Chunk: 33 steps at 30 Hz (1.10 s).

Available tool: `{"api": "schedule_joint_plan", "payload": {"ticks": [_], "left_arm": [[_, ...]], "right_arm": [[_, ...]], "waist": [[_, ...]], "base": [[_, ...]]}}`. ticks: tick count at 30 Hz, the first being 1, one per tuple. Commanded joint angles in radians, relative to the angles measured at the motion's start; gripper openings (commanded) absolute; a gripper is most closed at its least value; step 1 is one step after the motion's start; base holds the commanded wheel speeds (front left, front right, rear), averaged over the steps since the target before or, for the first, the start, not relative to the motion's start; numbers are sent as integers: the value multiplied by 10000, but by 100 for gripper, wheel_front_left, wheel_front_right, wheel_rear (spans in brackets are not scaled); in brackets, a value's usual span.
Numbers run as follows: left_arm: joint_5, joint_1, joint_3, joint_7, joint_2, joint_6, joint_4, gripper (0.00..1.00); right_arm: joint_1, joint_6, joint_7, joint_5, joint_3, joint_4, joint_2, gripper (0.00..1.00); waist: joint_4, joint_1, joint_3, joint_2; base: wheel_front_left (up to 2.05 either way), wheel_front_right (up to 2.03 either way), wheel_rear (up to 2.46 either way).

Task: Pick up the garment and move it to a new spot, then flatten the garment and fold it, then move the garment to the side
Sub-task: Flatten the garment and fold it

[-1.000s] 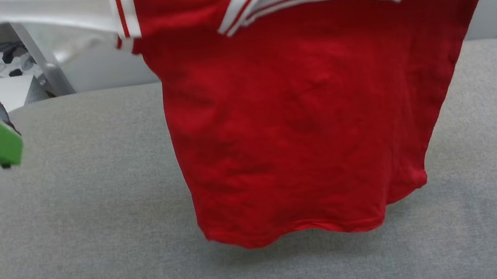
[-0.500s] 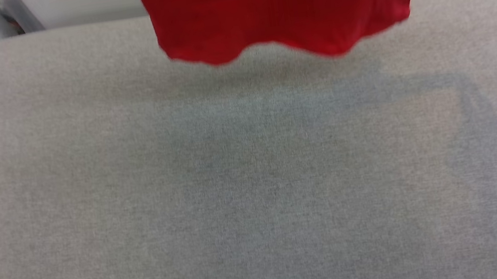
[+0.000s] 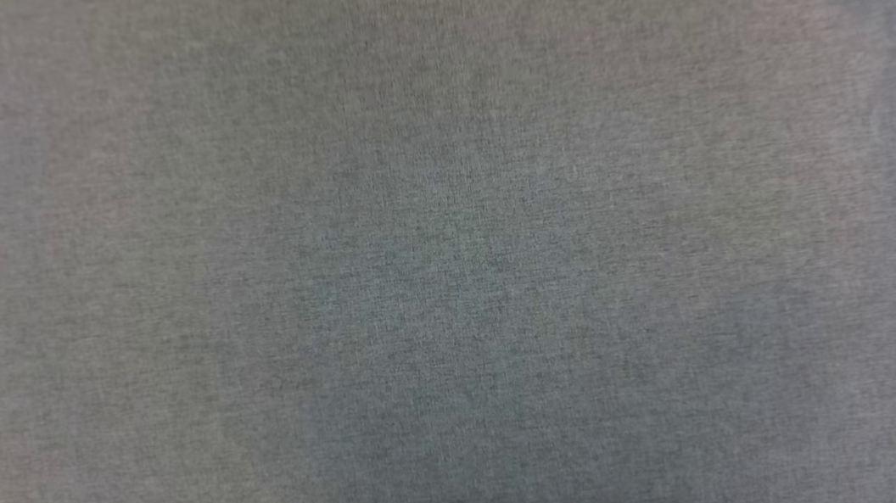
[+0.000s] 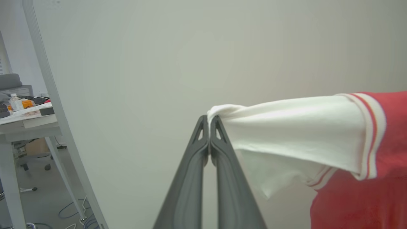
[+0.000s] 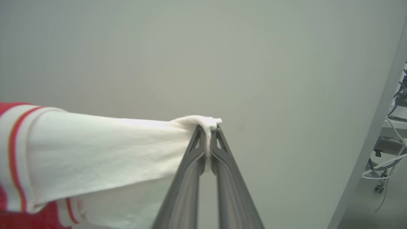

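Red-and-white garment stretched; left fingers clamped on one white sleeve, right fingers on the other.

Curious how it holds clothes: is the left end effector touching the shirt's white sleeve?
Touching. The left wrist view shows the left end effector shut on the white sleeve tip of the shirt.

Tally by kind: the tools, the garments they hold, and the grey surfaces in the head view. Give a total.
Tools: 2, the left tool and the right tool, each shut on a white sleeve
Garments: 1, the red garment with white sleeves, stretched between both tools
Grey surfaces: 1, the grey fabric surface
Total: 4
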Motion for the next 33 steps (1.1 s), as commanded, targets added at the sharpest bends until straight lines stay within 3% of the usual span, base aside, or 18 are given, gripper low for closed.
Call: {"api": "schedule_joint_plan", "payload": {"ticks": [1,9,18,25,33], "left_arm": [[86,-304,21,-292,-85,-12,336,0],[6,-532,-118,-1744,-577,-306,2221,0],[-367,1221,-458,-2937,-1084,-598,3169,0],[-754,3232,-772,-3185,-1362,-702,3395,0],[-1387,5867,-922,-3081,-1443,-754,3573,0]], "right_arm": [[-293,-19,-298,-200,-113,366,97,0],[-470,-19,-1454,-382,104,2004,731,0],[1157,-19,-2165,289,881,2824,846,0],[2939,-19,-1918,1196,1553,3057,713,0],[5359,-19,-919,2239,2404,3088,564,0]], "waist": [[79,-3,1041,0],[161,-3,1205,0],[321,-3,664,0],[297,-3,-250,0],[238,-3,-1657,0]], "base": [[0,0,0],[0,0,0],[0,0,0],[0,0,0],[0,0,0]]}}
